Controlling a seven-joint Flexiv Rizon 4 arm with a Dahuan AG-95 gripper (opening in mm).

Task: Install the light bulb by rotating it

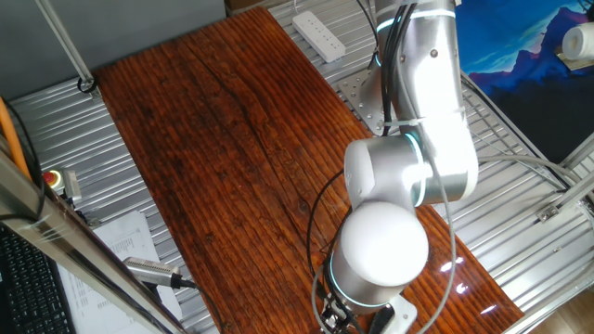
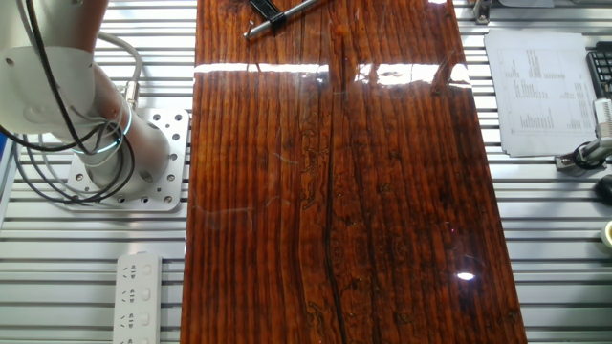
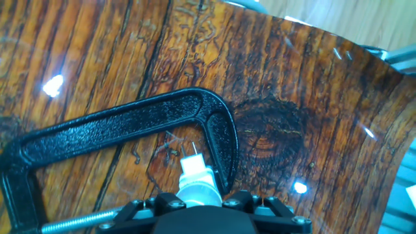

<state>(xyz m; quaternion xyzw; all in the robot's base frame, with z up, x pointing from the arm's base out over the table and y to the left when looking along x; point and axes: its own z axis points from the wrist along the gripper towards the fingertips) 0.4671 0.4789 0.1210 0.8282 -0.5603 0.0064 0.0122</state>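
In the hand view a small white light bulb (image 3: 195,186), lit bluish, sits right in front of my gripper (image 3: 198,199), its narrow end pointing at the wood. The black finger blocks (image 3: 151,207) press close on both sides of it, so the gripper looks shut on it; the fingertips are hidden. A large black C-clamp (image 3: 130,123) lies flat on the wooden table (image 3: 305,97), its bend curving just beyond and to the right of the bulb. In one fixed view my arm (image 1: 408,167) hangs over the near end of the table and hides the bulb. The other fixed view shows neither bulb nor gripper.
The clamp's threaded screw (image 3: 71,223) shows at the lower left. Off the wood lie a white power strip (image 1: 318,35), printed papers (image 2: 535,91), a dark pen-like tool (image 2: 277,14) and a red button (image 1: 53,177). The arm's base (image 2: 105,143) stands on the metal slats beside the table.
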